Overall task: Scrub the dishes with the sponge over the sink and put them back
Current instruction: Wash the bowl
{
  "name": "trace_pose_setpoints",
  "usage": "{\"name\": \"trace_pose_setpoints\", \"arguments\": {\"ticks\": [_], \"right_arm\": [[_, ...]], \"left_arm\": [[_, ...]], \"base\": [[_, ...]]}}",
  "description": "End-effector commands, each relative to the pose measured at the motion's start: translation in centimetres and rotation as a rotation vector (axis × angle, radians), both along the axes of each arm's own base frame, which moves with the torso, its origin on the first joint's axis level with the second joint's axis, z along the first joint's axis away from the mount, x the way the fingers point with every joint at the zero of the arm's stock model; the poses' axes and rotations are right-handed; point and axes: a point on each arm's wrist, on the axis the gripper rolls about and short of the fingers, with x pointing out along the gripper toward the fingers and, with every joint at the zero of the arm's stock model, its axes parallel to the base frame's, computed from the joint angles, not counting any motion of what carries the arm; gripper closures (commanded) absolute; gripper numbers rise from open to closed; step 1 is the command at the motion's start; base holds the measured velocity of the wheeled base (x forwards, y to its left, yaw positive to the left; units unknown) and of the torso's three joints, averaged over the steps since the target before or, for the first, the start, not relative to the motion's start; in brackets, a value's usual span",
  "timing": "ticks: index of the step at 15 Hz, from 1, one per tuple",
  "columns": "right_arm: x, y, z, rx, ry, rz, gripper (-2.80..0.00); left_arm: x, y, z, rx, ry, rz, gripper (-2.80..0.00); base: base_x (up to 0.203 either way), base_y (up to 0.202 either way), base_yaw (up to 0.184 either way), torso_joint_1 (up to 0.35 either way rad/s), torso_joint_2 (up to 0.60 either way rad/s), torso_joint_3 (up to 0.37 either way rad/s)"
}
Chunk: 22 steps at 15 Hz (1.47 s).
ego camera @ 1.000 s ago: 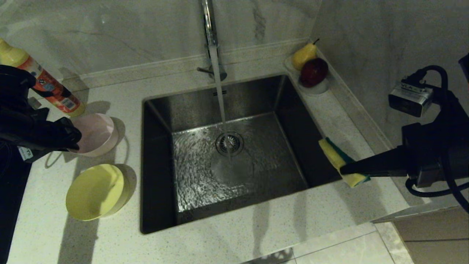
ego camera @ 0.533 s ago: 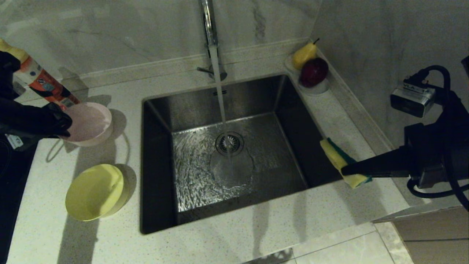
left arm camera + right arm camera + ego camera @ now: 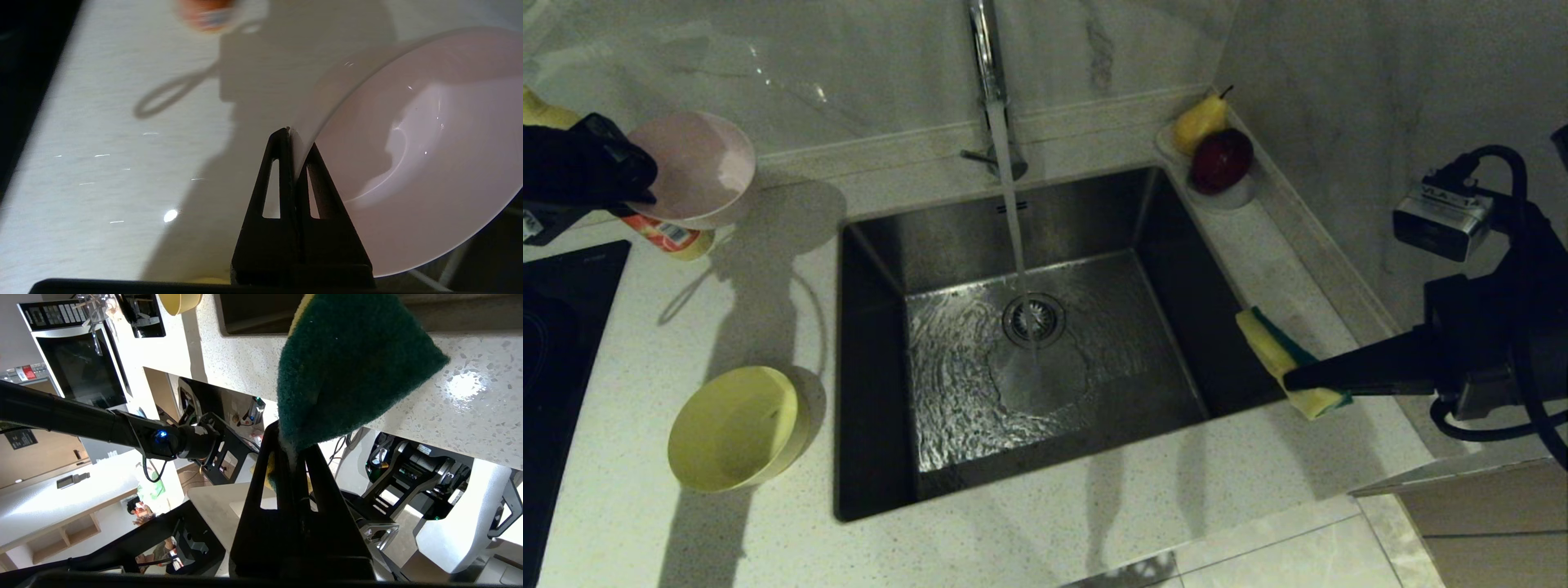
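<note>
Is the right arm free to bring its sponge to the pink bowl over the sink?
Probably yes: the sponge sits at the sink edge, open basin between it and the pink bowl.

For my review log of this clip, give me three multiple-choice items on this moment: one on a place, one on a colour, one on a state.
1. Where is the sponge?
A. on the sink floor
B. held at the right edge of the sink
C. inside the yellow bowl

2. What colour is the bowl in the left gripper?
A. pale pink
B. light blue
C. yellow

3. What state is the tap in?
A. off
C. running
B. dripping only

Answers:
1 B: the right gripper is shut on the sponge beside the basin's right rim.
2 A: the pink bowl is pinched by its rim, lifted off the counter.
3 C: a steady stream falls to the drain strainer.
</note>
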Motion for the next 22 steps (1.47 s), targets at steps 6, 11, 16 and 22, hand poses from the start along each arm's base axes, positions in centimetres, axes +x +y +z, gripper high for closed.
{"name": "trace_pose_setpoints", "arguments": {"ticks": [6, 11, 16, 22], "right_arm": [[0.1, 0.1, -0.3, -0.004, 0.016, 0.002, 0.0], [0.0, 0.0, -0.2, -0.001, 0.012, 0.005, 0.0], [-0.2, -0.1, 0.0, 0.002, 0.002, 0.003, 0.0], [-0.7, -0.2, 0.3, 0.008, -0.011, 0.003, 0.0]], "left_arm": [[2.2, -7.2, 1.0, 0.078, -0.109, -0.026, 0.0], [1.9, -14.1, 0.2, -0.002, -0.098, -0.217, 0.0], [4.5, -19.5, -3.8, -0.029, 0.01, -0.31, 0.0], [5.6, -23.3, -6.6, -0.027, 0.076, -0.379, 0.0]], "base": [[0.0, 0.0, 0.0, 0.0, 0.0, 0.0], [0.0, 0.0, 0.0, 0.0, 0.0, 0.0], [0.0, 0.0, 0.0, 0.0, 0.0, 0.0], [0.0, 0.0, 0.0, 0.0, 0.0, 0.0]]}}
